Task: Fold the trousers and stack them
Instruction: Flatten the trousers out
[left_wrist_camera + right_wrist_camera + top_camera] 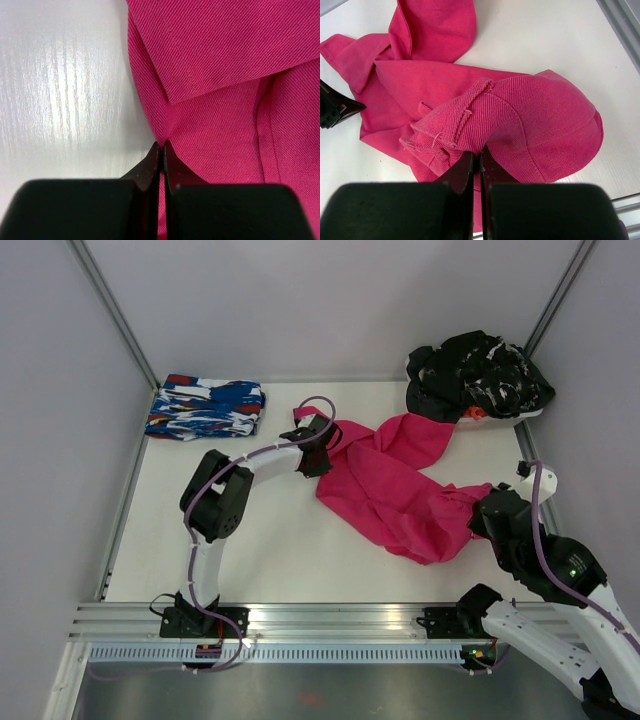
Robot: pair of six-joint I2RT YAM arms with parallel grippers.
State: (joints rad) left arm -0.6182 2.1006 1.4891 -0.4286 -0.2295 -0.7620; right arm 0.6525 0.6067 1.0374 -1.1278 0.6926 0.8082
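The magenta-pink trousers (390,485) lie crumpled across the middle of the white table, from the back centre to the front right. My left gripper (318,455) is at their left edge, shut on a thin fold of the trousers (220,100). My right gripper (478,515) is at their front right end, shut on a bunched seamed part of the trousers (520,115). In the right wrist view the left gripper (335,107) shows at the left edge, beside the cloth.
A folded blue, white and red patterned garment (205,407) lies at the back left. A heap of black clothes with white flecks (475,375) sits at the back right. Grey walls with metal rails close in the table; the aluminium rail (330,620) runs along the front.
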